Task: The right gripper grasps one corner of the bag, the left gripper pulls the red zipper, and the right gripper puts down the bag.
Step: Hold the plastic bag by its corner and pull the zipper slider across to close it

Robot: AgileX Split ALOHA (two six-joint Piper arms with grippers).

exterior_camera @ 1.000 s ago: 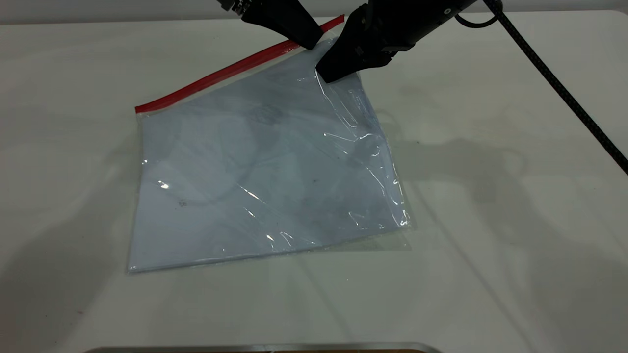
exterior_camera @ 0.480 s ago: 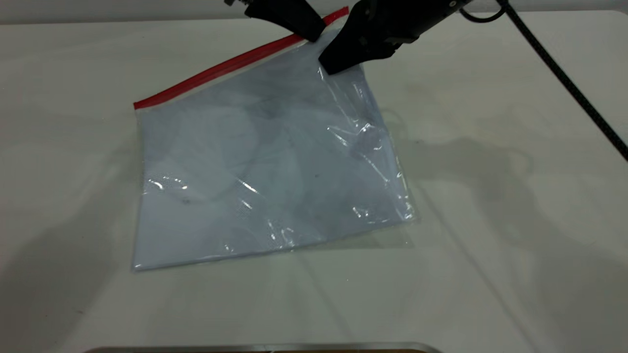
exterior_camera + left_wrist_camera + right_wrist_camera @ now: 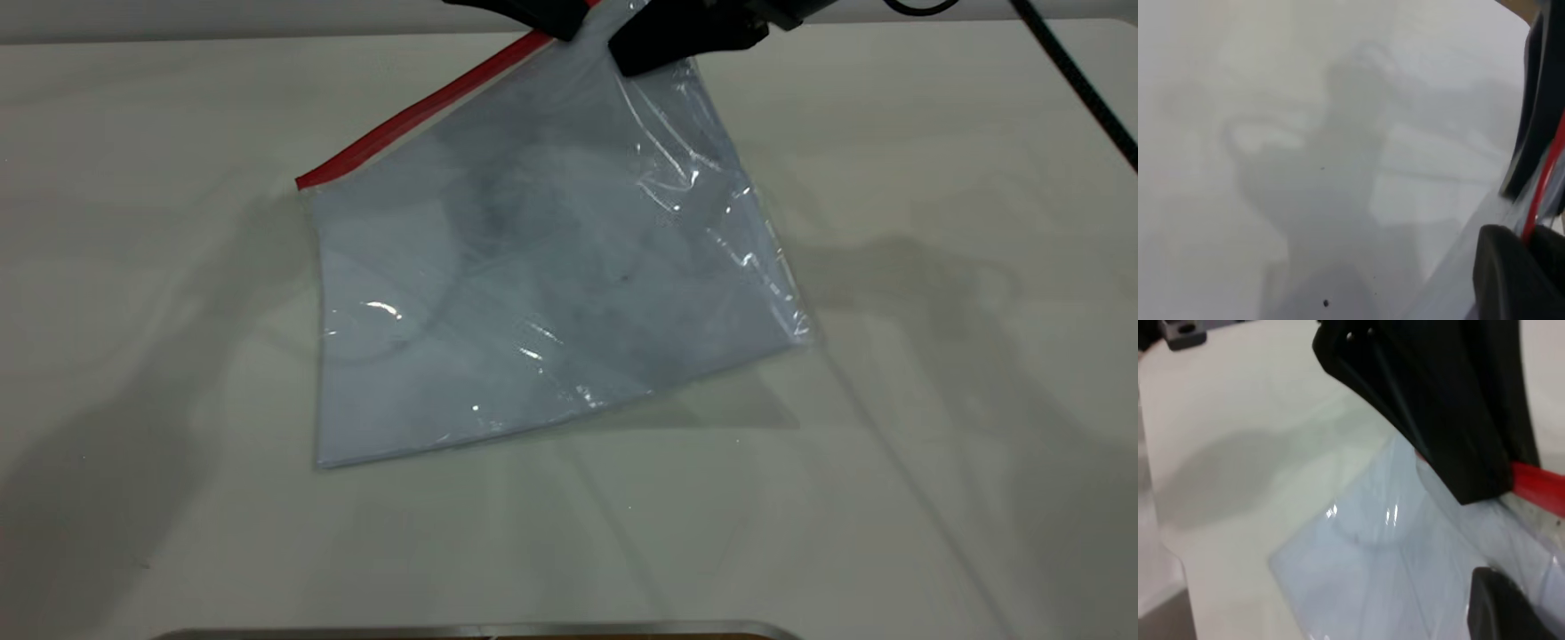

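The bag (image 3: 551, 267), a clear pale-blue pouch, hangs tilted from its far right corner, with its near edge lifted off the white table (image 3: 933, 444). My right gripper (image 3: 662, 44) is shut on that raised corner at the top of the exterior view. My left gripper (image 3: 556, 18) is right beside it, closed on the red zipper (image 3: 418, 111) near the same end. In the left wrist view the red zipper (image 3: 1545, 180) runs between the black fingers (image 3: 1508, 273). The right wrist view shows the bag (image 3: 1405, 573), the red zipper (image 3: 1538, 487) and the left gripper (image 3: 1438, 407) close by.
A thick black cable (image 3: 1085, 89) runs down the far right. A metal edge (image 3: 480, 629) lies along the table's front border. Bare table surrounds the bag on the left, right and front.
Both grippers have risen, and the right one has shifted right, with the bag's zipper corner. The bag has lifted more steeply and swung to the right above the table.
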